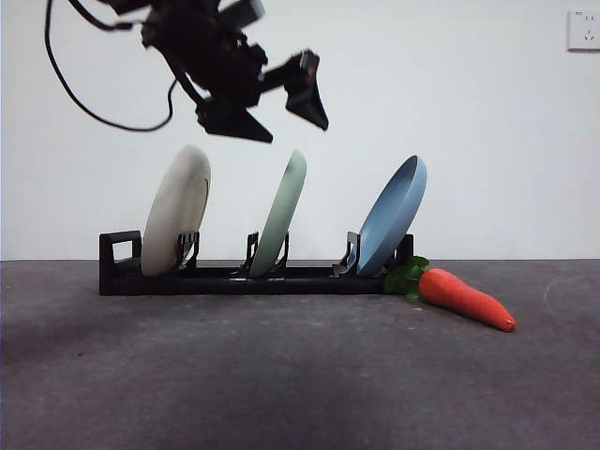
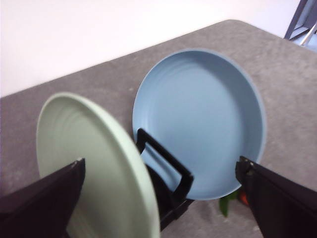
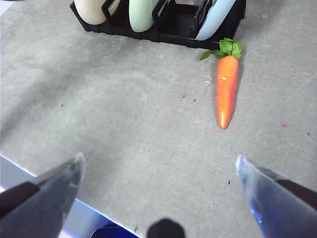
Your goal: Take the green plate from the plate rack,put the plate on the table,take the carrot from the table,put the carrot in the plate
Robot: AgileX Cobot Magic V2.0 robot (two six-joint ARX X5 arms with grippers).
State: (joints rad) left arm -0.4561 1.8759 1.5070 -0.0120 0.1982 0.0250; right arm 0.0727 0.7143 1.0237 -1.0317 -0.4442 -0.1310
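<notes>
We record one arm in the front view as a dark, angular black assembly, its left gripper (image 1: 281,105) ending in two wedge-shaped black jaws with pointed tips. A thin black cable (image 1: 66,84) loops down from the housing and curves back up to it. In its own wrist view we note the same jaws as matte black slabs with straight edges. The right gripper (image 3: 158,166) shows tapered jaws with a glossy, grey-blue sheen and pale highlights along their edges.
</notes>
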